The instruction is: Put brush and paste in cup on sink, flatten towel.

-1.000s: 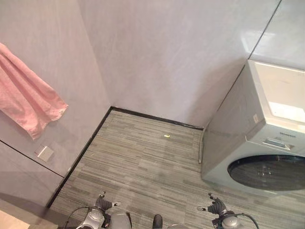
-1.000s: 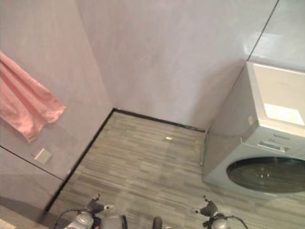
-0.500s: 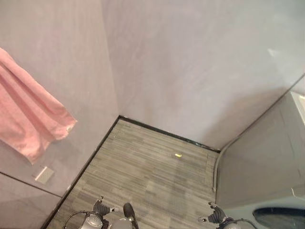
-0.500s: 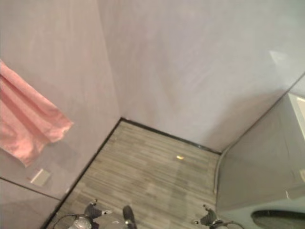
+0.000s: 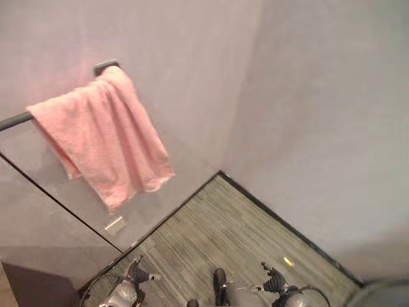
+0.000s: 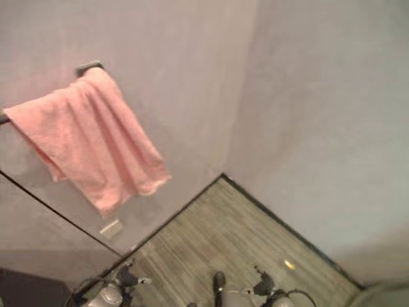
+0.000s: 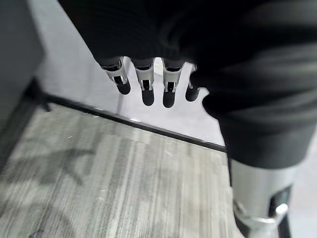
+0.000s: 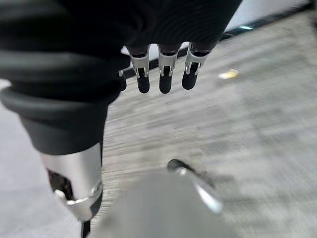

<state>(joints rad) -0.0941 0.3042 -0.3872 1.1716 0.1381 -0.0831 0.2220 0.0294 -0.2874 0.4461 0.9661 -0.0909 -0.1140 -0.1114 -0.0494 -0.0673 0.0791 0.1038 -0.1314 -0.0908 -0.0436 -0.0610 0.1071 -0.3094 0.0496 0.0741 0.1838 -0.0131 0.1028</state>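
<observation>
**Bunched towel on the rail, both robot hands low and empty**

The pale grey walls [image 5: 307, 96] meet in a corner, and the grey striped plank floor [image 5: 243, 236] runs up to a dark skirting strip [image 5: 281, 220] at their foot. On the left-hand wall the pink cloth towel [image 5: 105, 144] hangs over a dark metal towel rail [image 5: 105, 64]. It is gathered into folds and hangs askew, one lower corner dropping further than the rest, so it is not yet flat. Below it a small pale rectangular wall plate [image 5: 115, 224] sits on the wall, and a small yellow scrap [image 5: 288, 261] lies on the floor near the skirting.

The left robot hand [image 7: 148, 82] hangs over the floor with fingers straight and relaxed, holding nothing. The right robot hand [image 8: 163, 72] is the same, spread loosely above the planks and empty.

The towel is well above and apart from both hands, so reaching it calls for a long raise. A pull on one edge alone could drag the cloth along the rail or off it altogether. The brush, paste, cup and sink cannot be placed from these views, so that part of the task looks undone.
</observation>
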